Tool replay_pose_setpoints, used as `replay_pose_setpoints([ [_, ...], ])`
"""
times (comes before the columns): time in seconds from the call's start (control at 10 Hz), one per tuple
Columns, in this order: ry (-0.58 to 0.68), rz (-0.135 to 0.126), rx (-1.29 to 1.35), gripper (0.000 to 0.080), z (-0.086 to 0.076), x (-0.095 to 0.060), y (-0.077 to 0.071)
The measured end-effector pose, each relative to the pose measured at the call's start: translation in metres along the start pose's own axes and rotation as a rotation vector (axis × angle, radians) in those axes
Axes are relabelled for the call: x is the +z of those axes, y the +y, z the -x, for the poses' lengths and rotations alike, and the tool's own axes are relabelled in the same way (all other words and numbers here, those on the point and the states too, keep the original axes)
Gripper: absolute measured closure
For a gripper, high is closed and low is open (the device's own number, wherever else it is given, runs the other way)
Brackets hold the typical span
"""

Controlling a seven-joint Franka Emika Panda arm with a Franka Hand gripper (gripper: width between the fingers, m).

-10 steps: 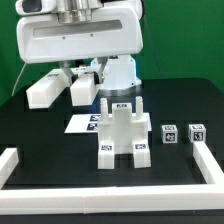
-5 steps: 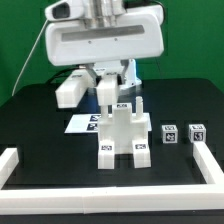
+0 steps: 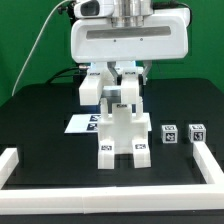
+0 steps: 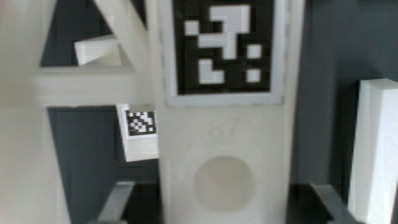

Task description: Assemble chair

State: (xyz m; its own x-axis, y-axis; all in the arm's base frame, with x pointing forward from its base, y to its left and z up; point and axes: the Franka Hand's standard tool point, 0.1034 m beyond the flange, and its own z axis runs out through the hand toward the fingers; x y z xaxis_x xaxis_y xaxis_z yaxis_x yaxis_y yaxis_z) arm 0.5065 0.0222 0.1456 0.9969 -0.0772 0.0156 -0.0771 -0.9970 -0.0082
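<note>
The partly built chair [image 3: 122,138], a white blocky structure with tags, stands at the table's middle. My gripper [image 3: 125,84] hangs just above its back part, shut on a long white bar [image 3: 126,100] held level. In the wrist view that bar [image 4: 222,150] fills the middle and carries a large square tag [image 4: 226,45]. It sits between the dark fingers [image 4: 121,195] of my gripper [image 4: 217,196]. The bar is close to the chair's top; I cannot tell whether they touch. Two small white cubes [image 3: 169,133] [image 3: 196,131] lie to the exterior view's right of the chair.
The marker board [image 3: 80,124] lies flat to the exterior view's left of the chair, and one of the chair's tags [image 4: 139,122] shows in the wrist view. A white rail [image 3: 10,165] edges the black table. A second white bar is joined to the held one by a crosspiece.
The arm has carried the bar steadily toward the exterior view's right, from left of the chair to right above it. The chair and the cubes have stayed put.
</note>
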Motion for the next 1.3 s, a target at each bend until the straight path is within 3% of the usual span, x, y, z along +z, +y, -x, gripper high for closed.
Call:
replay_pose_setpoints([
  [0.1,-0.001,0.0,-0.001,0.0514,0.001,0.0,-0.001],
  [0.3,-0.003,0.004,-0.016,0.0514,0.014,0.005,-0.019],
  [0.6,0.011,0.005,-0.026,0.0514,0.022,0.015,-0.018],
  [1.3,0.094,-0.005,-0.043,0.0514,0.008,0.015,-0.018],
])
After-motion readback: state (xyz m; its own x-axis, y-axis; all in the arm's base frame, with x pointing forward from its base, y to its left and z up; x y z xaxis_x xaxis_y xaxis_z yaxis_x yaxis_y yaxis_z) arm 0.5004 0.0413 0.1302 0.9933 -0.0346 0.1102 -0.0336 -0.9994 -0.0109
